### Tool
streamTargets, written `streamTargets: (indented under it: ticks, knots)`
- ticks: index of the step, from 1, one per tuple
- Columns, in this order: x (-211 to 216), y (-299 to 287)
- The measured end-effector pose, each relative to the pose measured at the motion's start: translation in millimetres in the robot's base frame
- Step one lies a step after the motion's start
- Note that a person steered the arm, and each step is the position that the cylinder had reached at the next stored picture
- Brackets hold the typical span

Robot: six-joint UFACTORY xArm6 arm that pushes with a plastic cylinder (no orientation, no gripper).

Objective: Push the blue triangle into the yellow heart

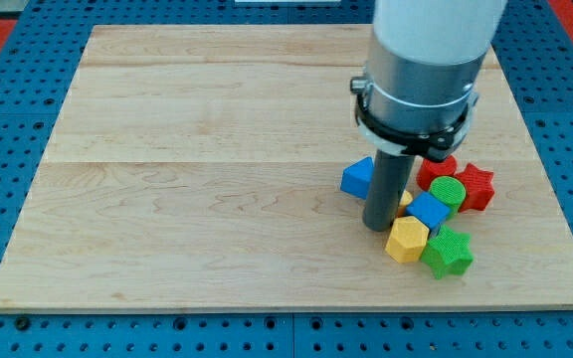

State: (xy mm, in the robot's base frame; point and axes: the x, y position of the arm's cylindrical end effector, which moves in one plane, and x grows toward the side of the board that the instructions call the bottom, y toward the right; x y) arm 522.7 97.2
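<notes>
The blue triangle [357, 177] lies on the wooden board [197, 169], right of the middle. My tip [379, 228] stands just below and to the right of it, with the rod touching or nearly touching its right side. Only a sliver of the yellow heart [405, 199] shows at the rod's right edge; the rod hides the rest. The rod stands between the triangle and the heart.
A tight cluster lies to the right of my tip: a blue cube [428, 211], a yellow hexagon [407, 240], a green star [448, 252], a green round block [447, 191], a red star [476, 186] and another red block [431, 171]. The arm's body [416, 89] hangs above them.
</notes>
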Motion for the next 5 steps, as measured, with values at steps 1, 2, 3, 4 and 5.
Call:
streamTargets:
  ticks: [1,2,3,4,5]
  knots:
    - [-6.5,0.0]
    - [-12.8,0.7]
    - [-20.6,2.3]
    - [-16.5,-1.6]
    - [-16.5,-38.7]
